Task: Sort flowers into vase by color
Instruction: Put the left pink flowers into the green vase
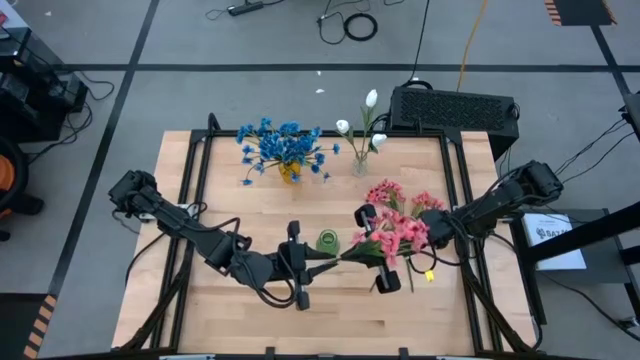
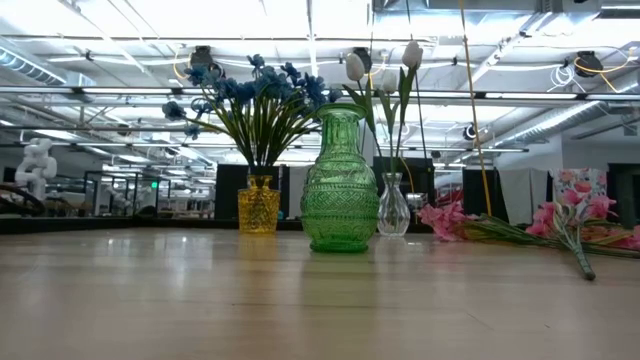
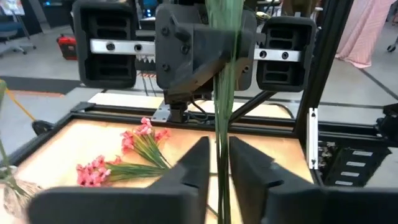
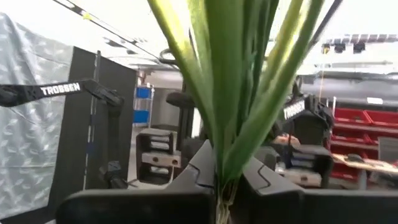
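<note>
Right hand (image 4: 227, 180) clamped tight on green stems of a pink flower sprig (image 1: 395, 232), held above the counter (image 1: 200, 310) just right of the green vase (image 1: 328, 241). Left hand (image 3: 217, 165) meets the same stem end from the left, fingers (image 3: 194, 168) parted only slightly around it; grip looks loose, hard to confirm. More pink flowers (image 2: 575, 225) lie on the counter. Blue flowers (image 1: 280, 145) stand in the yellow vase (image 2: 258, 205), white tulips (image 1: 362, 125) in the clear vase (image 2: 393, 208).
</note>
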Robot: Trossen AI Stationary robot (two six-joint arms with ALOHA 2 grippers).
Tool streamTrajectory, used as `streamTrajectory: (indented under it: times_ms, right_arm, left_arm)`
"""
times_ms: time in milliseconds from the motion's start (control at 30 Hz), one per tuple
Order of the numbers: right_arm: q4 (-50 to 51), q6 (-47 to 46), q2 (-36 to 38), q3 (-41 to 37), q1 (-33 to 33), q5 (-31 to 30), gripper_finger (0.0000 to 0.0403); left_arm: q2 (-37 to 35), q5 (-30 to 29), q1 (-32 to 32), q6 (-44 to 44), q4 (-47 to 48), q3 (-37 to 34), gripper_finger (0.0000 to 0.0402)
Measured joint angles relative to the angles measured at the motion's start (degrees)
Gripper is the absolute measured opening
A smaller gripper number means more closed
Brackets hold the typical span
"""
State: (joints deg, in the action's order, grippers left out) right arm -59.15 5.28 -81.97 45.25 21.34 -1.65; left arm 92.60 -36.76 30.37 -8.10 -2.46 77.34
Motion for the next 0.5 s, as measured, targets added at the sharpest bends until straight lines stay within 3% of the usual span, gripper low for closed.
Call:
streamTrajectory:
  times_ms: [167, 300, 400, 500]
  right_arm:
    - [2.5, 0.2, 2.9, 0.0, 0.0, -2.0, 0.0004]
    - [5.7, 0.7, 6.7, 0.0, -0.3, -5.9, 0.0003]
    - [9.6, 1.1, 11.0, 0.0, -0.7, -10.2, 0.0003]
    - [13.0, 0.2, 15.2, 0.0, -0.8, -17.1, 0.0003]
  left_arm:
    - [-1.0, -2.9, 2.9, 4.0, 1.1, 0.0, 0.0163]
    - [-3.5, -12.8, 6.0, 4.4, 7.6, 0.0, 0.0229]
    - [-6.5, -18.3, 8.2, 1.1, 15.0, 0.0, 0.0251]
    - [-9.4, -18.9, 10.0, -4.2, 22.0, 0.0, 0.0255]
